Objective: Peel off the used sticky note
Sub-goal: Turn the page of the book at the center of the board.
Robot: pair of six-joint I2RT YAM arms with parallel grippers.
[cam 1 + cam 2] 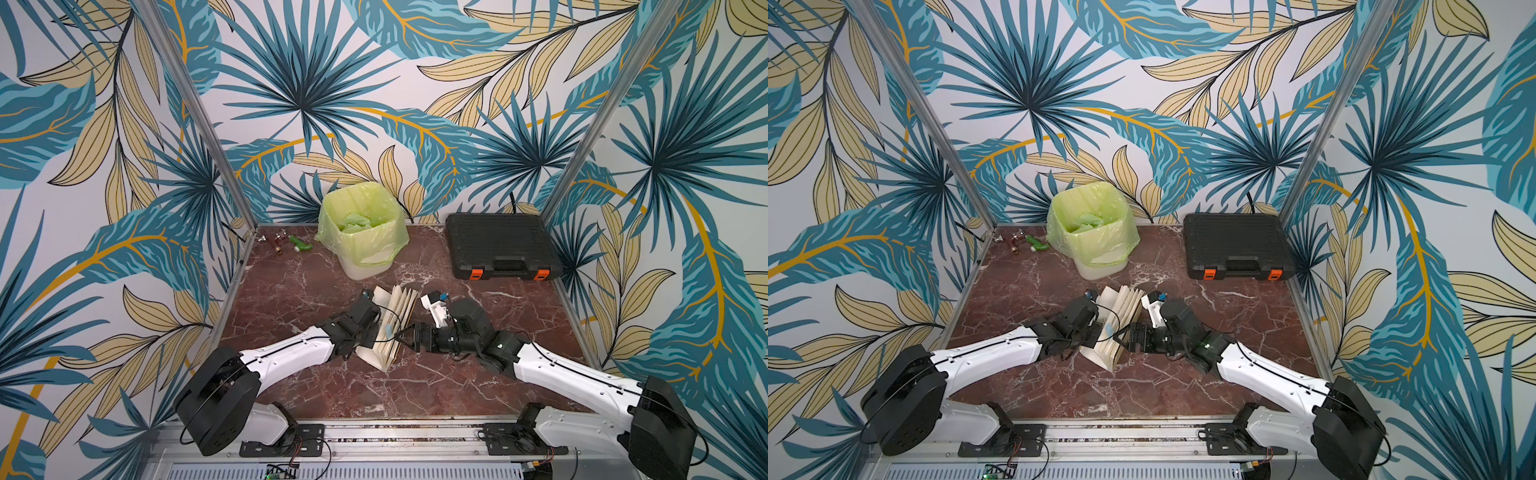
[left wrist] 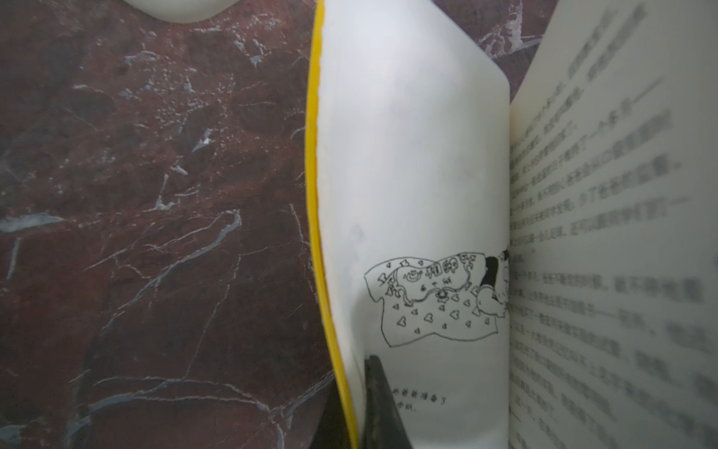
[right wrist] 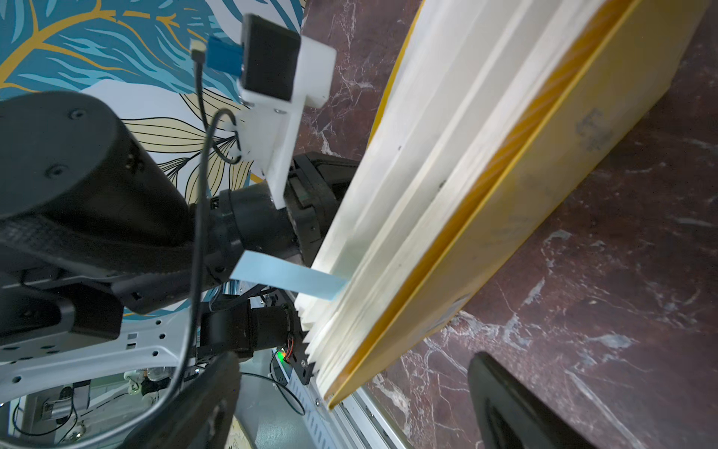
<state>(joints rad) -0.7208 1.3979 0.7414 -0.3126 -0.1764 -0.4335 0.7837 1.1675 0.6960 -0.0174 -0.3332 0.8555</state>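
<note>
An open book (image 1: 395,307) with a yellow cover stands on its edge in the middle of the marble table, pages fanned. The sticky note (image 1: 388,331), a light blue strip, sticks out from the page edges; in the right wrist view the sticky note (image 3: 287,276) juts sideways from the book (image 3: 447,194). My left gripper (image 2: 355,408) is shut on the yellow cover and first pages; in both top views the left gripper (image 1: 371,336) sits at the book's left side. My right gripper (image 1: 400,337) is open just right of the note, not touching it. The right gripper (image 3: 349,404) holds nothing.
A white bin with a green bag (image 1: 361,232) stands behind the book, with green paper inside. A black case (image 1: 500,245) lies at the back right. Small metal and green fittings (image 1: 282,242) lie at the back left corner. Patterned walls close three sides.
</note>
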